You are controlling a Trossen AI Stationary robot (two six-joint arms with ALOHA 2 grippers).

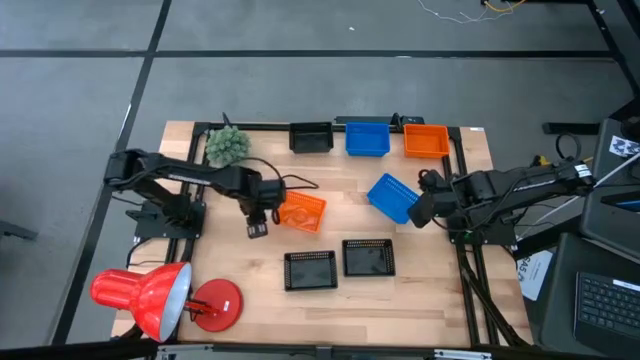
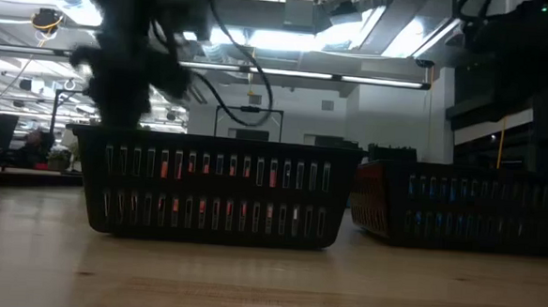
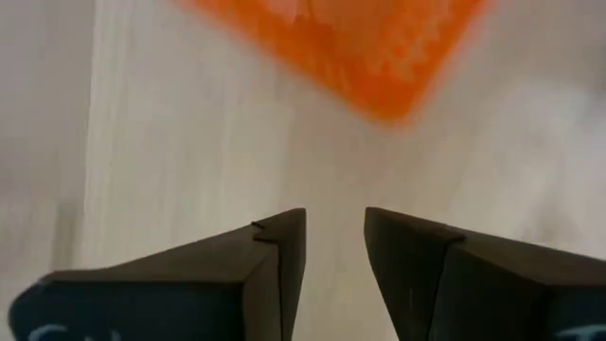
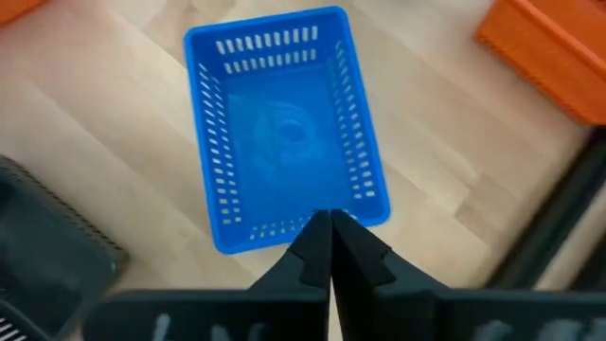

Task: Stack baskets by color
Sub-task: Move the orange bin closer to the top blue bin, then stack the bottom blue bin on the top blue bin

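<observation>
Left gripper (image 1: 257, 229) parted, holding nothing; orange basket (image 1: 301, 210) loose just beside, likely released; right gripper (image 4: 330, 248) shut and empty above the loose blue basket (image 4: 284, 126).

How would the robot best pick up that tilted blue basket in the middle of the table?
Probably by one thin perforated wall of the blue basket, pinched over the rim from above. It sits upright and open-topped; the short wall nearest the right gripper looks free to reach.

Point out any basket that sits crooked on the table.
Two sit askew mid-table: the loose orange basket by the left gripper, and the loose blue basket at the shut right gripper. The back row and the front black pair lie square.
</observation>
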